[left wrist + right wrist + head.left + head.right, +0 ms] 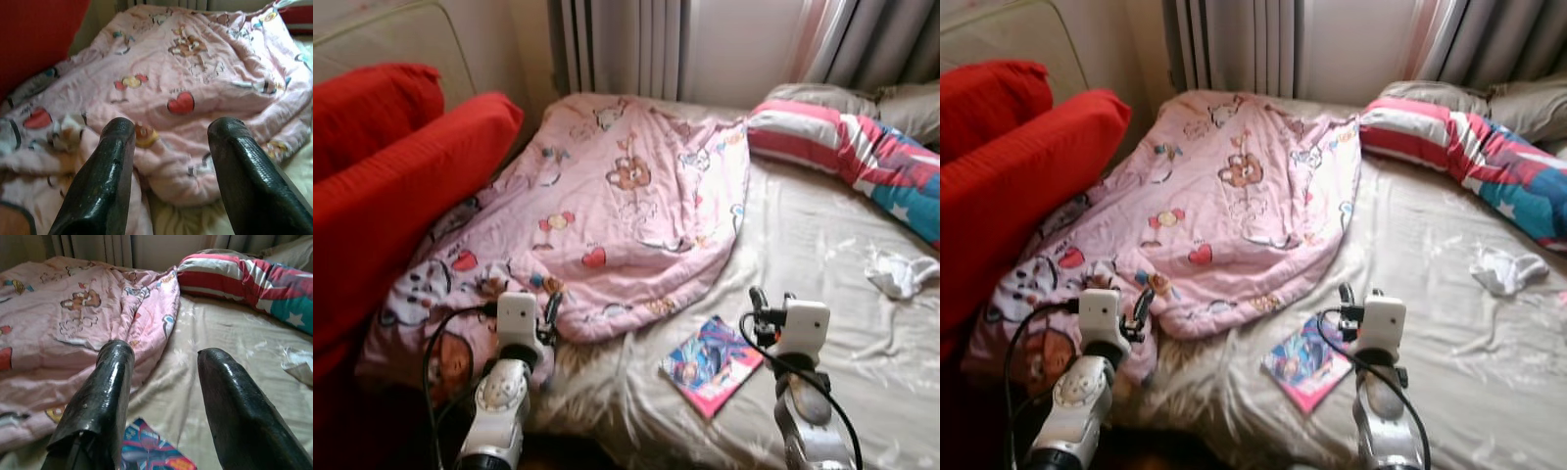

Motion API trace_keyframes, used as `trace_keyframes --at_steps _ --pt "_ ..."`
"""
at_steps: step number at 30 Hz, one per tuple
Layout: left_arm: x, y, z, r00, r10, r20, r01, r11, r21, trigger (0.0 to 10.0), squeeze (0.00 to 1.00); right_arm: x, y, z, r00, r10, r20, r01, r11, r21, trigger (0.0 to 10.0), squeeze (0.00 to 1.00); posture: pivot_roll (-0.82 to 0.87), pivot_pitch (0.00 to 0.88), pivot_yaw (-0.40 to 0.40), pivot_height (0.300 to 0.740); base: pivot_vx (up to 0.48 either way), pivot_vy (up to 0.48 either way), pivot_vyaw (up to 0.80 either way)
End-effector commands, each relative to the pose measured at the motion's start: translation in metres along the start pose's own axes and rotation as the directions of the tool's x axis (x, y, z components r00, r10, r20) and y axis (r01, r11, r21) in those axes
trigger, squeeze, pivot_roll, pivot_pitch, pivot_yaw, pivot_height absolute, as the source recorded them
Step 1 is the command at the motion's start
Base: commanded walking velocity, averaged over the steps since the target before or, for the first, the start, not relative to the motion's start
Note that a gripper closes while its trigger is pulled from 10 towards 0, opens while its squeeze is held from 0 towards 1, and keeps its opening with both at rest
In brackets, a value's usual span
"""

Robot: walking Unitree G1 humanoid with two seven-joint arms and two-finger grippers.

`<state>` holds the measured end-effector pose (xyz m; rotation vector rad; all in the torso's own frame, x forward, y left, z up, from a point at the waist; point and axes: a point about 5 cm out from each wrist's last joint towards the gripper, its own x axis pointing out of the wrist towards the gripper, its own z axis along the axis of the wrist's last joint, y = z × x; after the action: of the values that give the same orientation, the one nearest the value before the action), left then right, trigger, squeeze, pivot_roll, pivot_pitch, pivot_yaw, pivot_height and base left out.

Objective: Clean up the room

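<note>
A pink cartoon-print blanket (617, 211) lies crumpled over the left half of the beige bed (813, 245). A colourful thin book (711, 364) lies flat on the sheet near the bed's front edge, just below the blanket's hem. A crumpled white cloth (899, 272) sits at the right. My left gripper (551, 311) is open, held above the blanket's near edge (171, 186). My right gripper (766, 302) is open too, hovering just right of the book (151, 453); nothing is between its fingers (110, 377).
Two red cushions (401, 186) lean along the left side of the bed. A striped red, white and blue pillow (862, 147) lies at the head, with a grey pillow (911, 108) behind it. Curtains (626, 44) hang at the back wall.
</note>
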<state>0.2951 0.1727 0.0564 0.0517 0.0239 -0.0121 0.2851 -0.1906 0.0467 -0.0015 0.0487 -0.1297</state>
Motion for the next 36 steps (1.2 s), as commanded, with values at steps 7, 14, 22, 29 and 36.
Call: trace_keyframes --at_steps 7,14,22,29,36 --pt "0.0012 -0.0011 0.0013 1.000 0.005 -0.013 -0.005 1.000 -0.008 10.0 0.00 0.0009 -0.0035 0.0012 1.000 -0.008 -0.006 0.008 1.000 -0.010 10.0 0.00 -0.13 0.140 0.006 0.640 0.000 0.000 0.00" --pt "0.0018 -0.0024 0.0020 1.000 -0.001 -0.014 0.001 1.000 -0.010 10.0 0.00 -0.0001 -0.0007 0.0000 1.000 0.005 -0.010 -0.005 1.000 0.003 10.0 0.00 -0.13 0.144 0.008 0.640 0.000 0.000 0.00" --pt "0.0022 -0.0034 0.0032 1.000 -0.009 -0.018 0.009 1.000 -0.012 10.0 0.00 -0.0009 0.0046 -0.0013 0.999 0.026 -0.018 -0.026 1.000 0.003 10.0 0.00 -0.13 0.151 0.009 0.640 0.000 0.000 0.00" --pt "0.0026 -0.0052 0.0030 1.000 -0.013 -0.023 0.012 1.000 -0.021 10.0 0.00 -0.0010 0.0047 -0.0014 0.999 0.032 -0.019 -0.032 1.000 0.001 10.0 0.00 -0.13 0.154 0.009 0.640 0.000 0.000 0.00" --pt "0.0025 -0.0050 0.0025 1.000 -0.009 -0.027 0.008 1.000 -0.021 10.0 0.00 -0.0001 0.0057 -0.0041 0.998 0.039 -0.047 -0.040 0.999 -0.012 10.0 0.00 -0.13 0.154 0.009 0.640 0.000 0.000 0.00"
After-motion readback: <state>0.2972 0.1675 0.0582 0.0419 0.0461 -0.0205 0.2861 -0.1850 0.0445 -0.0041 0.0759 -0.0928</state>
